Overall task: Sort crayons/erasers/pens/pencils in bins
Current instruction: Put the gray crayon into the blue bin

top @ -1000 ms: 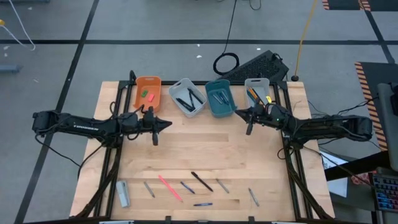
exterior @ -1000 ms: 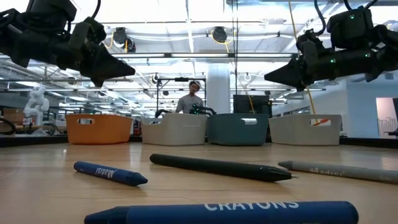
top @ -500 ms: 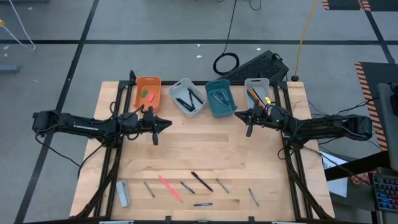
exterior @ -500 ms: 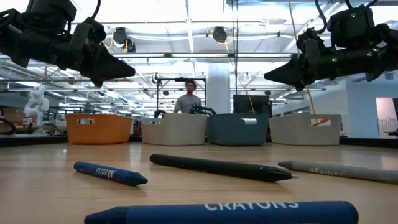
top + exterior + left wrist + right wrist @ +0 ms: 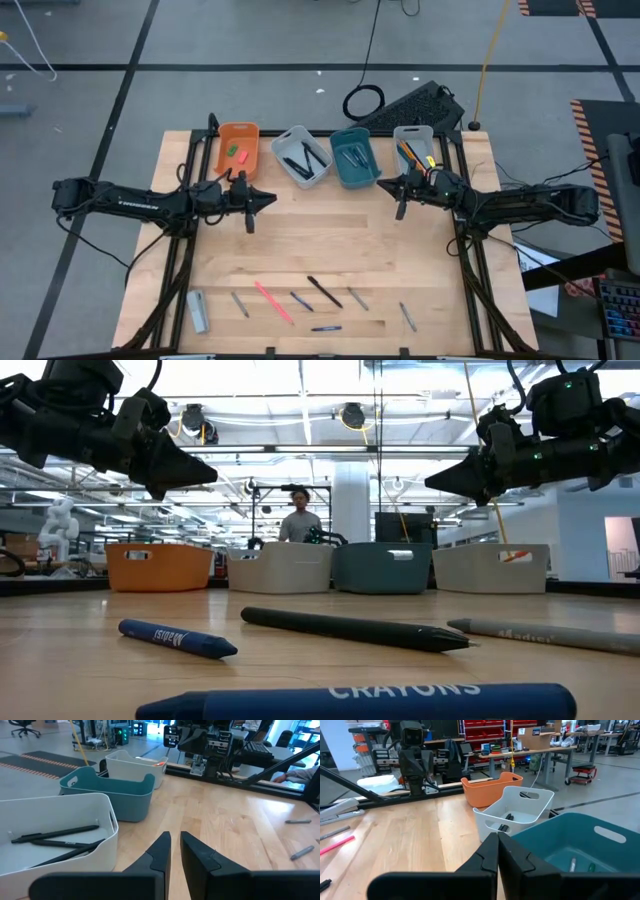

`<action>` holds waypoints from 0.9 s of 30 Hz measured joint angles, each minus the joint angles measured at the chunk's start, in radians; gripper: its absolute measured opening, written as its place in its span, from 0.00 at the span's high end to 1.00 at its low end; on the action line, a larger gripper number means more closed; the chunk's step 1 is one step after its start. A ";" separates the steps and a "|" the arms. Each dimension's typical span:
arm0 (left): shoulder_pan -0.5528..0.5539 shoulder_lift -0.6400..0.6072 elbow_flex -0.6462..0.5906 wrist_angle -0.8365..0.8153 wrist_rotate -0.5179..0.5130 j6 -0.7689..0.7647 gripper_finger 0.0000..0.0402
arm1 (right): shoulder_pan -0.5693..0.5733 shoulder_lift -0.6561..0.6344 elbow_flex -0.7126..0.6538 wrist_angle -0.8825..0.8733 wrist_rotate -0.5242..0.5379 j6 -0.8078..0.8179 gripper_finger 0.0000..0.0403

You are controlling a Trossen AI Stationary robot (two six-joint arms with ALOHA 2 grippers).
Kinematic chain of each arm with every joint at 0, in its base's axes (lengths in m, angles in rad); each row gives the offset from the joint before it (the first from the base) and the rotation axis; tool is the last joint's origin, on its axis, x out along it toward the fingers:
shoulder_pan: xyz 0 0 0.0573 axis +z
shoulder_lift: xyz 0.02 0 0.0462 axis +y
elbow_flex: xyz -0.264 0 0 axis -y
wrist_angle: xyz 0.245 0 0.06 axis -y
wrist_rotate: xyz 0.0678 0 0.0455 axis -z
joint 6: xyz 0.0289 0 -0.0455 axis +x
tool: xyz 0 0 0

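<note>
Along the table's (image 5: 330, 240) far edge, upper middle of the high view, four bins are sitting in a row, left to right: orange bin (image 5: 237, 146), grey-white bin (image 5: 301, 156), teal bin (image 5: 353, 157), second grey-white bin (image 5: 413, 146). Green eraser (image 5: 231, 150) and pink-red eraser (image 5: 242, 156) are lying inside the orange one; dark pens are lying in the first grey-white one.

Left gripper (image 5: 268, 199) is hovering just in front of the orange bin, pointing toward frame centre. Fingers are showing only a narrow slit between them in the left wrist view, holding nothing. Right gripper (image 5: 384, 184) is hovering at the teal bin's near right corner, fingers pressed together, empty.

Between the two grippers, a wide band of bare wood is running across mid-frame, so plenty of room there. Both arms are coming in over the left and right table edges.

Near edge, lower part of the high view, is carrying the loose stock: a grey stapler-like block (image 5: 198, 310) at lower left, then a grey stick (image 5: 239, 303), pink stick (image 5: 272, 301), blue crayon (image 5: 301, 300), black pen (image 5: 324, 291), and more grey sticks to the right.

Versus a second ago: neither arm nor any table item is shifting. Only the person (image 5: 296, 520) in the room behind has stepped slightly left in the low view.
</note>
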 joint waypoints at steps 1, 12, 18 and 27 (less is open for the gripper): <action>0.000 0.000 0.000 0.000 0.000 -0.002 0.88 | 0.000 0.000 0.000 0.000 0.000 -0.001 1.00; 0.000 0.000 0.000 -0.004 0.000 0.004 0.88 | 0.047 0.000 0.011 -0.010 0.028 -0.005 1.00; 0.000 0.000 0.000 -0.035 -0.018 0.007 0.98 | 0.172 0.001 0.158 -0.313 0.160 -0.022 1.00; 0.000 0.000 0.000 -0.037 -0.079 0.055 0.99 | 0.383 0.015 0.361 -0.740 0.345 0.189 1.00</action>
